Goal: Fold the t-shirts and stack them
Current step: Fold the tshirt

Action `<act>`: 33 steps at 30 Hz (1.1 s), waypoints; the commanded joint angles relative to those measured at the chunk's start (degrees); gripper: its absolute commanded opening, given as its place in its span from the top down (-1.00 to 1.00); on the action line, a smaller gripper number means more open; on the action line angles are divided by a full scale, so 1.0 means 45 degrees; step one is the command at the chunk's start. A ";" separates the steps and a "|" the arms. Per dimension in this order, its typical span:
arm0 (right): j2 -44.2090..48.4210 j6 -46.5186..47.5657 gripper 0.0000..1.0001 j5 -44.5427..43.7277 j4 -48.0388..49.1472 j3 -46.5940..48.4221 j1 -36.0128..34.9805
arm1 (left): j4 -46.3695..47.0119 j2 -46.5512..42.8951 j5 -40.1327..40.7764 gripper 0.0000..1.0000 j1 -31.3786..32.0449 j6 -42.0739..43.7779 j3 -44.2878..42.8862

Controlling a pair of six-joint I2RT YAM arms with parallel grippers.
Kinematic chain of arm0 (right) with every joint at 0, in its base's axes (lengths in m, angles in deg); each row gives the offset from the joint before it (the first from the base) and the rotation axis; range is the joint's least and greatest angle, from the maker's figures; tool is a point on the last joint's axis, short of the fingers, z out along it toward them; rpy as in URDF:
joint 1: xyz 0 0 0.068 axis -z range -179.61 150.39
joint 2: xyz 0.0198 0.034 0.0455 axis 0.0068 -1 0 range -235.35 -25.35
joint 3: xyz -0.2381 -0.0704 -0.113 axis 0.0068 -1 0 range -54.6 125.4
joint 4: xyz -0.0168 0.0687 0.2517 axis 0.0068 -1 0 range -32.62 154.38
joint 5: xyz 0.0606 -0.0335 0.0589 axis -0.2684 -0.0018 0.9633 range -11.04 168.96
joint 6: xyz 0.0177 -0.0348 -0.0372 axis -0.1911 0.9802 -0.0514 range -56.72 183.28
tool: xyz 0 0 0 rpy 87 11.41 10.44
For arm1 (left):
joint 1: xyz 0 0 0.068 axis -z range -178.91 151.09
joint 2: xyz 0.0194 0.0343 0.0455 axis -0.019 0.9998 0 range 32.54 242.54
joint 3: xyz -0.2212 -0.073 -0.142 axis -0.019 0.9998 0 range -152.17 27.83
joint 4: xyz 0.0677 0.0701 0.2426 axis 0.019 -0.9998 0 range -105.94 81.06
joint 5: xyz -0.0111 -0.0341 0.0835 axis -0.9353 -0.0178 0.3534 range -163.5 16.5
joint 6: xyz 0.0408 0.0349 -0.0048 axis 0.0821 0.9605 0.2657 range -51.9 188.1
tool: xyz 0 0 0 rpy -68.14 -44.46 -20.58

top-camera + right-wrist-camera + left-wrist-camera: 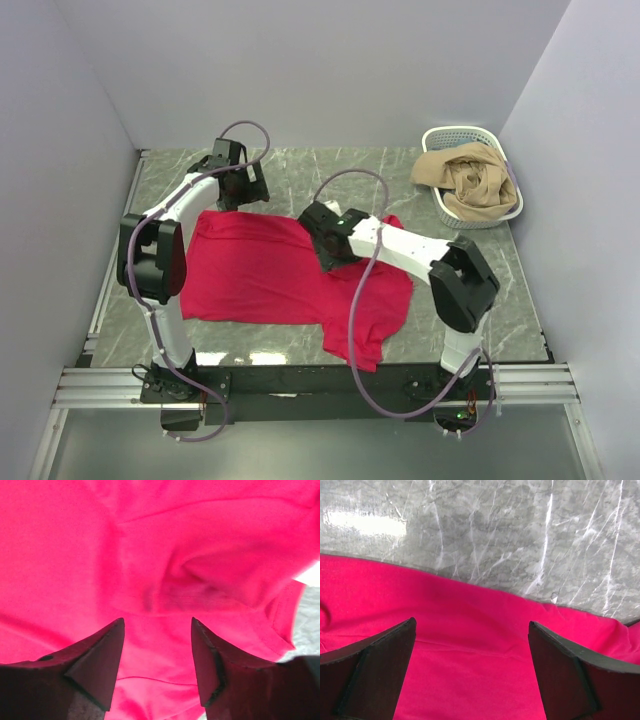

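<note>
Red t-shirt [270, 275] lies spread on the bench [330, 165], mostly flat. Its long axis runs left to right across the front of both arms, and one end is bunched toward the near right edge.

Left fingers [375, 675]: wide open, nothing held, hovering just over the shirt's far edge with bare marble beyond.

Right fingers [90, 665]: also open and empty, poised over a puckered seam toward the shirt's right half.

Judgement: each arm is nearer its own half. The far edge sits directly under the left fingers, so a fold toward the near side would probably start there.

White basket [447, 134], far right corner: holds crumpled tan cloth [465, 175]; type of garment not discernible.
</note>
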 commanded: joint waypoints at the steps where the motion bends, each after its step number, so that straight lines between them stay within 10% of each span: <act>1: 0.2154 -0.0741 -0.27 -0.0496 0.0639 -0.1194 0.1496 | 0.0006 -0.0072 -0.0137 -0.99 0.0071 0.0194 -0.0356; 7: 0.4675 -0.0959 -0.26 0.1261 0.3254 -0.4688 0.4389 | 0.0142 -0.0209 -0.0234 -0.99 0.0129 0.0135 -0.0277; 19: 0.5478 -0.1699 -0.14 0.4467 0.7298 -0.8228 0.5389 | 0.0045 -0.0229 -0.0058 -0.99 0.0207 0.0155 -0.0257; 33: 0.4386 -0.1720 0.09 0.5562 0.8845 -0.8838 0.6054 | -0.0072 0.0005 0.0020 -0.99 0.0266 0.0194 -0.0394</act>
